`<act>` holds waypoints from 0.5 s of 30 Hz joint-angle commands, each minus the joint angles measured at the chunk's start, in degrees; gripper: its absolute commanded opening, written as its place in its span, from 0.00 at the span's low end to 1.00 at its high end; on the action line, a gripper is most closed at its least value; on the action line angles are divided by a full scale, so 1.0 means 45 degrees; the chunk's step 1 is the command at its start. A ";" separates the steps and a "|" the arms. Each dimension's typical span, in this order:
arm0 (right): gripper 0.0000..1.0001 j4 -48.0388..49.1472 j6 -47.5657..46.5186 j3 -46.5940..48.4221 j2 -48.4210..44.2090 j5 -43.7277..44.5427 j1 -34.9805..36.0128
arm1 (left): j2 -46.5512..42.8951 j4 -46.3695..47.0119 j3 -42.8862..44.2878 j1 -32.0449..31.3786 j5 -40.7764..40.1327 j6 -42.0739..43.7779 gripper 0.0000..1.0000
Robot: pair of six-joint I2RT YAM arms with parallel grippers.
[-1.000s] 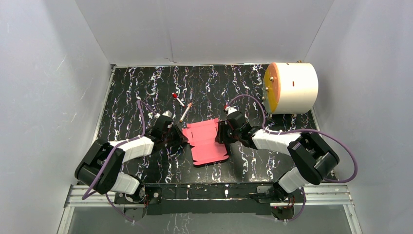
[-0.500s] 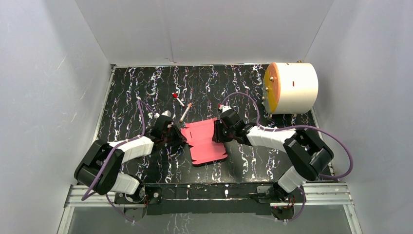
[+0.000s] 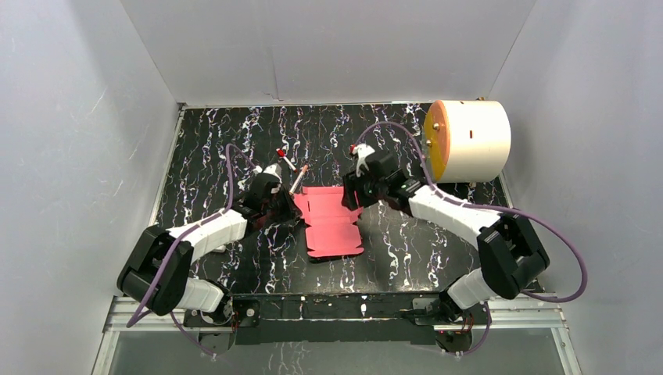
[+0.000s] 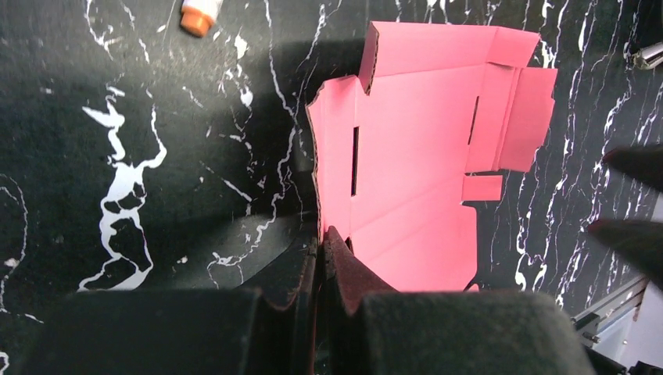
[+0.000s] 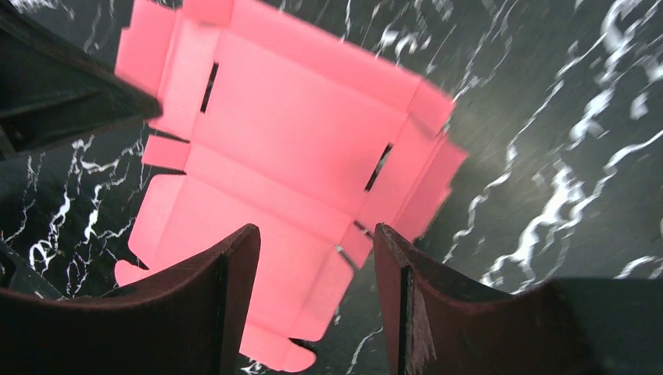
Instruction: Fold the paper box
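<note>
1. Both arms have reached further toward 12 o'clock than a second ago, and the paper box [image 3: 331, 223] has slid slightly the same way with them.
2. We see the paper box as a flat, red-pink die-cut sheet with flaps and slits. It lies unfolded near the middle of the black, white-veined table [image 3: 211, 148].
3. At the sheet's 9 o'clock edge, the left gripper [image 3: 288, 209] has its jaws pressed together, pinching the rim of the card. In the left wrist view, its dark fingers [image 4: 344, 269] meet right at that edge.
4. At the sheet's 1 o'clock corner, the right gripper [image 3: 349, 197] has its jaws spread wide. In the right wrist view, its two fingers [image 5: 227, 266] frame the pink card below, and they do not touch it.
5. Two thin pens [image 3: 298, 180] lie at 11 o'clock from the sheet, one just beside its far-left corner.
6. A large white cylinder [image 3: 477, 141] with an orange face lies on its side at 2 o'clock, well apart from the sheet.
</note>
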 commanded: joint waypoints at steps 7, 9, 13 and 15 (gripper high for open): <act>0.69 -0.1066 -0.5114 0.3088 0.1700 -0.4834 -0.2086 | 0.0221 -0.0902 0.1359 -0.0177 -0.0509 0.2351 0.03; 0.70 -0.0781 -0.5769 0.3388 0.2244 -0.5416 -0.2250 | 0.0348 -0.0893 0.1412 -0.0196 -0.0558 0.2689 0.03; 0.72 -0.0754 -0.6901 0.4336 0.3570 -0.6299 -0.2458 | 0.0475 -0.0696 0.1459 -0.0283 -0.0556 0.3088 0.03; 0.72 -0.1009 -0.7430 0.5030 0.4250 -0.6880 -0.2498 | 0.0457 -0.0604 0.1454 -0.0331 -0.0575 0.3211 0.03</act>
